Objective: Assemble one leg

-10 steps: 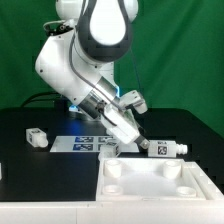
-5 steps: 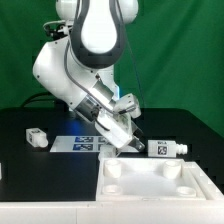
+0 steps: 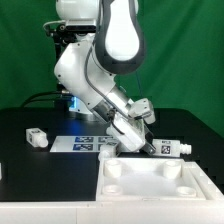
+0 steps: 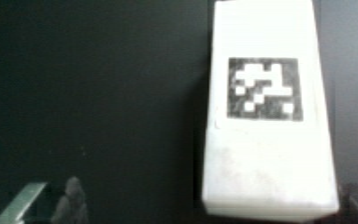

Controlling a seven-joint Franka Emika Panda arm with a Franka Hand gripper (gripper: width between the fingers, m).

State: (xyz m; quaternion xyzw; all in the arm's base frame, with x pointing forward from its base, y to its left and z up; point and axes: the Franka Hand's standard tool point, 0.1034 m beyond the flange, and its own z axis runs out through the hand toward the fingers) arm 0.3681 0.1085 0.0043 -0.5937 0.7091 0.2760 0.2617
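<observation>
A leg (image 3: 168, 149), a short white post with a black-and-white tag, lies on the black table at the exterior view's right. My gripper (image 3: 149, 146) is down at its near end. In the wrist view the leg (image 4: 265, 110) lies lengthwise between my fingers. It sits close to one finger at the frame edge and well apart from the other finger (image 4: 51, 203). My gripper (image 4: 208, 206) is open and is not closed on the leg. A second leg (image 3: 36, 137) lies at the exterior view's left.
The large white tabletop (image 3: 150, 185) with round corner holes lies in front, just below my gripper. The marker board (image 3: 85, 143) lies flat between the two legs. A green wall stands behind the table.
The arm has swung a little toward the exterior view's right, and the gripper has moved down a little by the right-hand leg. That leg has shifted a little to the right; the other leg and the tabletop have not moved.
</observation>
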